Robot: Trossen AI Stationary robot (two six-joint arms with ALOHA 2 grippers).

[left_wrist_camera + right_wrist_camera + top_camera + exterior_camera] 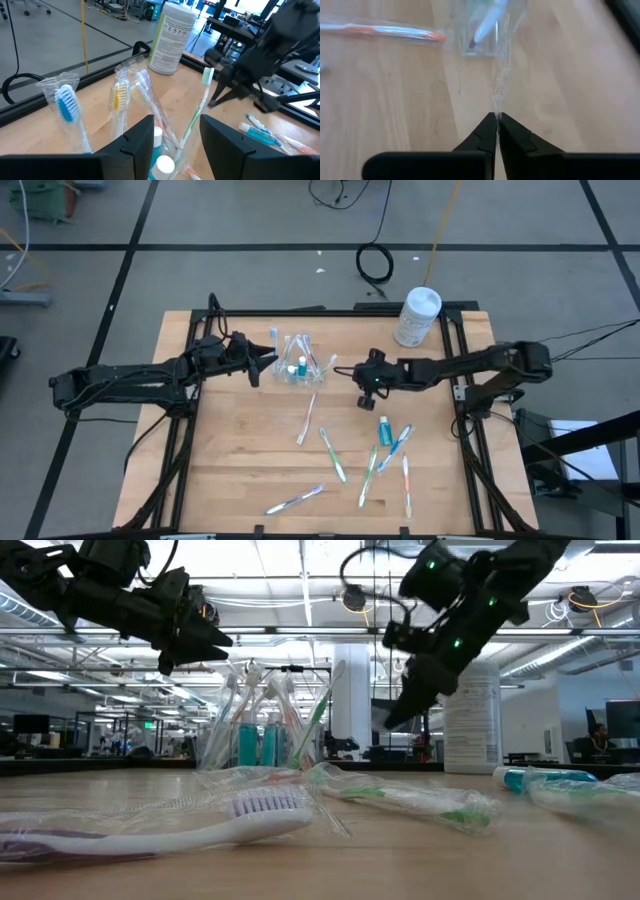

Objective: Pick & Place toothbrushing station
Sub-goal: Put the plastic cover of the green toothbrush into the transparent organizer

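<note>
The clear cup (300, 372) stands on the wooden table at the far middle. It holds wrapped toothbrushes (67, 107) and blue toothpaste tubes (255, 743). A green toothbrush (197, 107) leans out of it toward my right gripper. My left gripper (268, 360) hovers open just left of the cup, level with the brush heads, touching nothing. My right gripper (346, 372) is off the table just right of the cup, tilted down and shut, with a strip of clear wrapper (501, 80) at its fingertips. My right gripper pinches a thin strip of clear wrapper (497, 107) at the very ends of its two fingers. The fingers slant down from the table's right. The strip runs drawn out from the fingertips to the wrapped brushes at the cup (485, 27). Which brush it belongs to cannot be told.
Several wrapped toothbrushes lie loose on the near half, among them a green one (333, 455), an orange one (407, 480) and a purple one (150, 830). A teal tube (385, 430) lies among them. A white canister (418, 317) stands at the far right corner.
</note>
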